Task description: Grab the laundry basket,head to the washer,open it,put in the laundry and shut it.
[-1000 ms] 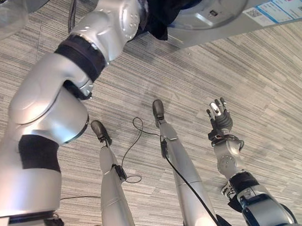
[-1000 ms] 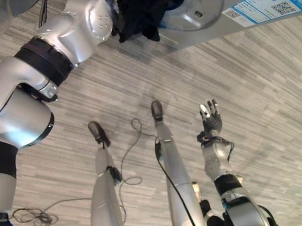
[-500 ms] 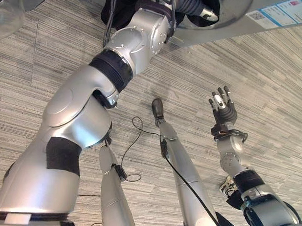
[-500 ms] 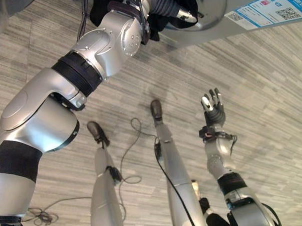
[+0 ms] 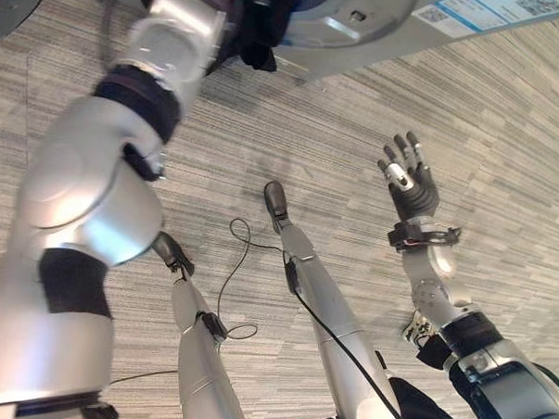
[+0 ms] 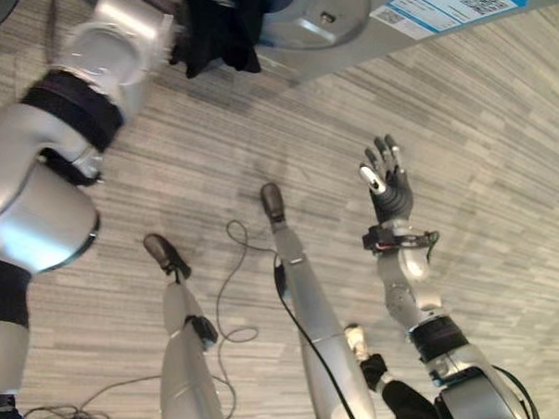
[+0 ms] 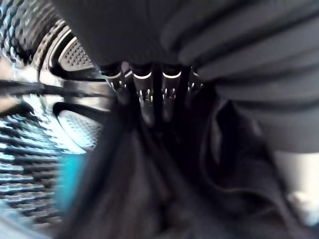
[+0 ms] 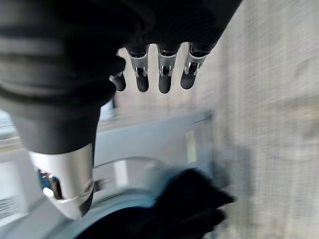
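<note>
The grey washer [image 5: 393,37] runs along the top of the eye views, its round mouth open. A dark piece of laundry [image 5: 258,39] hangs at the mouth's left edge, right where my left arm ends. In the left wrist view my left hand [image 7: 152,87] is sunk in that dark cloth [image 7: 164,189], with the perforated drum [image 7: 75,55] beside it. My right hand [image 5: 408,181] is raised over the floor below the washer, fingers straight and spread, holding nothing. The right wrist view shows its fingers [image 8: 164,74] pointing toward the washer and the dark cloth [image 8: 184,199].
Grey striped floor [image 5: 499,144] lies in front of the washer. A blue and white label [image 5: 493,1] sits on the washer's front at the right. A round grey edge [image 5: 2,10], perhaps the open door, shows at the upper left.
Half a second ago my left arm reached deeper across the mouth; it has since swung back left, dark cloth still at the opening. My right hand has risen slightly. The camera shifted.
</note>
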Controlling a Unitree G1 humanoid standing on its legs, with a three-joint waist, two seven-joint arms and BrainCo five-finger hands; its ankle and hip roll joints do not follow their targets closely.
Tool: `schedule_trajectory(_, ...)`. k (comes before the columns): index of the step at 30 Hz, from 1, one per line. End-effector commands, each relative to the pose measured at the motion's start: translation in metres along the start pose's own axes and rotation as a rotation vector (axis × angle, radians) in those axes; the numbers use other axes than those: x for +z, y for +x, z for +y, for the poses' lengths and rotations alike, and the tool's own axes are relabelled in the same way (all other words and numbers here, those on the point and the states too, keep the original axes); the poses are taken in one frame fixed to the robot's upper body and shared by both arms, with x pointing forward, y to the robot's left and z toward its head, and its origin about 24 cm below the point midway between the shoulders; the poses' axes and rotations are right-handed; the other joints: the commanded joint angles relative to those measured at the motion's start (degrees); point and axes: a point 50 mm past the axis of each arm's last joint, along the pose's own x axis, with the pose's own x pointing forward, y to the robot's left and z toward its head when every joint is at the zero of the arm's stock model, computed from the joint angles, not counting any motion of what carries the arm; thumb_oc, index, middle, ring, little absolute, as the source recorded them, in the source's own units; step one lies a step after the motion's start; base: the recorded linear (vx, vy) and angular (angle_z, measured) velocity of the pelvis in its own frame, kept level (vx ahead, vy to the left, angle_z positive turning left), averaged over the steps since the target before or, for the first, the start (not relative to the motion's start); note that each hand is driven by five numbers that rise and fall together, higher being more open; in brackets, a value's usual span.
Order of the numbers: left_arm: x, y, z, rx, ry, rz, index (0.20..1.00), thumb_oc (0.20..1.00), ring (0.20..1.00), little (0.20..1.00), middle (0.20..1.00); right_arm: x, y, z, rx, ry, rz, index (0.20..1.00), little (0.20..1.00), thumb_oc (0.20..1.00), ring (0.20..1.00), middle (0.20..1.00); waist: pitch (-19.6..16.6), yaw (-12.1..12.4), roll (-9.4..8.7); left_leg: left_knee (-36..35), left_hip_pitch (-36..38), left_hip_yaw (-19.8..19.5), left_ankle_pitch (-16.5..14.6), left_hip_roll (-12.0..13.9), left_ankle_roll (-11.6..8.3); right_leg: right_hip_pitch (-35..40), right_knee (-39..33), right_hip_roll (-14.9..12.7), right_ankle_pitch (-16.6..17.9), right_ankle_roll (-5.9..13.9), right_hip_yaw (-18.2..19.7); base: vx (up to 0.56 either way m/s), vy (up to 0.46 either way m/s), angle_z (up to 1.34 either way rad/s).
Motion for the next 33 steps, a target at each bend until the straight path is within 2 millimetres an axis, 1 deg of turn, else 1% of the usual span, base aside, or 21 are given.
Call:
schedule_trajectory(1,-0.020,0.027,0.050,0.125,0.082,0.105,1.000,1.000,1.000,1.000,1.000,0.004,-0.017,-0.018,-0.052,-0.072,-0.036,1.000,1.000,1.000,1.000,1.000,-3.9,-0.5,1.98,0.4,17.7,2.4,-14.1,6.1,-3.89,-5.0,9.2,3.7,-10.8,7.89,0.4,0.02,0.007,-0.06)
schedule_trajectory(4,-0.032,0.028,0.055,0.138,0.084,0.139,1.000,1.000,1.000,1.000,1.000,0.007,-0.022,-0.020,-0.058,-0.079,-0.044,1.000,1.000,1.000,1.000,1.000,-4.0,-0.8,2.11,0.4,17.7,2.6,-13.9,6.3,-3.92,-5.1,9.2,3.8,-10.8,8.02,0.2,0.01,0.000,-0.03)
schedule_trajectory(7,-0.032,0.030,0.064,0.177,0.051,0.149,1.000,1.000,1.000,1.000,1.000,0.008,-0.025,-0.022,-0.055,-0.094,-0.042,1.000,1.000,1.000,1.000,1.000,-4.1,-0.8,2.22,0.4,17.6,2.6,-13.8,6.4,-3.92,-5.1,9.3,3.7,-10.9,8.03,0.1,0.00,0.000,0.00)
schedule_trajectory(8,-0.030,0.034,0.076,0.268,-0.106,0.209,1.000,1.000,1.000,1.000,1.000,0.006,-0.026,-0.021,-0.056,-0.127,-0.035,1.000,1.000,1.000,1.000,1.000,-4.1,-0.7,2.11,0.4,17.6,2.5,-13.7,6.3,-3.89,-4.9,9.2,3.6,-10.9,7.97,-0.2,0.00,0.000,0.00)
schedule_trajectory(10,-0.024,0.035,0.078,0.301,-0.357,0.286,1.000,1.000,1.000,1.000,1.000,0.002,-0.026,-0.021,-0.076,-0.145,-0.020,1.000,1.000,1.000,1.000,1.000,-4.1,-0.6,1.97,0.4,17.4,2.1,-13.5,6.2,-3.90,-4.7,8.9,3.5,-10.8,7.93,-0.5,-0.01,-0.039,0.01)
schedule_trajectory(11,-0.013,0.036,0.079,0.314,-0.614,0.320,1.000,1.000,1.000,1.000,1.000,-0.001,-0.026,-0.023,-0.100,-0.159,-0.010,1.000,1.000,1.000,1.000,1.000,-4.0,-0.6,1.82,0.4,17.4,1.8,-13.5,6.0,-3.90,-4.4,8.4,3.3,-10.7,7.81,-0.7,0.00,-0.034,0.03)
schedule_trajectory(13,0.010,0.043,0.093,0.303,-1.043,0.272,1.000,1.000,1.000,1.000,1.000,-0.004,-0.027,-0.035,-0.173,-0.176,0.020,1.000,1.000,1.000,1.000,1.000,-4.3,-0.4,2.25,0.4,17.6,1.4,-13.2,5.8,-3.92,-3.9,7.8,3.1,-10.7,7.85,-1.0,0.00,-0.005,0.02)
schedule_trajectory(14,0.010,0.043,0.093,0.303,-1.044,0.272,1.000,1.000,1.000,1.000,1.000,-0.004,-0.027,-0.035,-0.174,-0.176,0.020,1.000,1.000,1.000,1.000,1.000,-4.3,-0.4,2.25,0.4,17.6,1.4,-13.2,5.8,-3.92,-3.9,7.8,3.1,-10.7,7.85,-1.0,0.00,0.009,0.05)
schedule_trajectory(15,0.014,0.044,0.096,0.299,-1.044,0.240,1.000,1.000,1.000,1.000,1.000,-0.005,-0.028,-0.036,-0.176,-0.173,0.029,1.000,1.000,1.000,1.000,1.000,-4.4,-0.2,2.50,0.4,17.6,1.4,-13.2,5.7,-3.88,-4.0,7.9,3.0,-10.6,7.86,-0.9,0.00,0.017,0.05)
schedule_trajectory(16,0.027,0.044,0.099,0.293,-1.032,0.188,1.000,1.000,1.000,1.000,1.000,-0.006,-0.030,-0.037,-0.159,-0.177,0.040,1.000,1.000,1.000,1.000,1.000,-4.5,0.1,2.79,0.4,17.8,1.5,-13.3,5.6,-3.74,-4.0,8.0,3.0,-10.5,7.80,-0.9,0.00,0.016,0.04)
schedule_trajectory(17,0.027,0.044,0.098,0.293,-1.032,0.188,1.000,1.000,1.000,1.000,1.000,-0.006,-0.030,-0.037,-0.159,-0.177,0.041,1.000,1.000,1.000,1.000,1.000,-4.5,0.1,2.79,0.4,17.8,1.5,-13.3,5.6,-3.74,-4.0,8.0,3.0,-10.5,7.80,-0.9,0.00,0.000,0.00)
schedule_trajectory(18,0.043,0.042,0.094,0.260,-1.044,0.149,1.000,1.000,1.000,1.000,1.000,-0.007,-0.031,-0.039,-0.147,-0.192,0.062,1.000,1.000,1.000,1.000,1.000,-4.5,0.6,2.96,0.4,18.0,1.3,-13.3,5.4,-3.52,-3.8,8.1,2.9,-10.4,7.75,-0.9,0.00,0.000,0.00)
schedule_trajectory(19,0.043,0.042,0.094,0.260,-1.045,0.149,1.000,1.000,1.000,1.000,1.000,-0.007,-0.031,-0.039,-0.147,-0.192,0.062,1.000,1.000,1.000,1.000,1.000,-4.5,0.6,2.97,0.4,18.0,1.3,-13.3,5.4,-3.51,-3.8,8.1,2.9,-10.4,7.75,-0.9,0.00,0.000,0.00)
schedule_trajectory(20,0.058,0.040,0.092,0.235,-1.053,0.113,1.000,1.000,1.000,1.000,1.000,-0.009,-0.032,-0.042,-0.148,-0.194,0.080,1.000,1.000,1.000,1.000,1.000,-4.4,0.8,3.12,0.4,18.2,1.2,-13.4,5.1,-3.32,-3.4,7.9,2.6,-10.3,7.79,-0.8,0.00,0.000,0.00)
schedule_trajectory(21,0.058,0.040,0.092,0.235,-1.053,0.113,1.000,1.000,1.000,1.000,1.000,-0.009,-0.032,-0.042,-0.148,-0.193,0.080,1.000,1.000,1.000,1.000,1.000,-4.4,0.8,3.12,0.4,18.2,1.2,-13.4,5.1,-3.32,-3.4,7.9,2.6,-10.3,7.79,-0.8,0.00,0.000,0.00)
schedule_trajectory(24,0.079,0.034,0.083,0.188,-1.037,0.062,1.000,1.000,1.000,1.000,1.000,-0.012,-0.034,-0.046,-0.156,-0.192,0.107,1.000,1.000,1.000,1.000,1.000,-4.3,1.3,3.38,0.4,18.6,0.9,-13.5,4.7,-3.07,-2.9,7.9,2.4,-10.2,7.77,-0.7,0.00,0.000,0.00)
schedule_trajectory(25,0.079,0.034,0.082,0.188,-1.037,0.062,1.000,1.000,1.000,1.000,1.000,-0.012,-0.034,-0.046,-0.156,-0.192,0.107,1.000,1.000,1.000,1.000,1.000,-4.3,1.3,3.39,0.4,18.6,0.9,-13.5,4.7,-3.06,-2.9,7.9,2.4,-10.2,7.77,-0.7,-0.04,0.033,0.03)
schedule_trajectory(26,0.091,0.026,0.069,0.146,-1.014,0.041,1.000,1.000,1.000,1.000,1.000,-0.011,-0.034,-0.047,-0.166,-0.184,0.104,1.000,1.000,1.000,1.000,1.000,-4.0,1.8,3.48,0.4,18.8,0.5,-13.6,4.3,-2.90,-2.3,7.9,2.2,-10.1,7.70,-0.7,-0.03,0.023,0.03)
schedule_trajectory(30,0.097,0.021,0.059,0.124,-1.006,0.038,1.000,1.000,1.000,1.000,1.000,-0.011,-0.033,-0.047,-0.168,-0.174,0.098,1.000,1.000,1.000,1.000,1.000,-3.7,2.0,3.52,0.4,19.1,0.5,-13.7,4.2,-2.87,-1.4,7.3,1.7,-10.0,7.72,-0.6,-0.02,0.025,0.02)
schedule_trajectory(32,0.103,0.007,0.035,0.078,-1.003,0.066,1.000,1.000,1.000,1.000,1.000,-0.015,-0.031,-0.043,-0.165,-0.160,0.103,1.000,1.000,1.000,1.000,1.000,-3.3,2.4,3.33,0.4,19.5,0.1,-13.8,3.7,-2.92,0.7,5.5,1.1,-9.2,7.70,-0.6,-0.04,0.049,0.03)
schedule_trajectory(33,0.103,0.007,0.035,0.078,-1.003,0.066,1.000,1.000,1.000,1.000,1.000,-0.015,-0.031,-0.043,-0.165,-0.160,0.104,1.000,1.000,1.000,1.000,1.000,-3.3,2.3,3.33,0.4,19.5,0.1,-13.8,3.7,-2.92,0.8,5.4,1.1,-9.2,7.70,-0.6,-0.03,0.037,0.02)
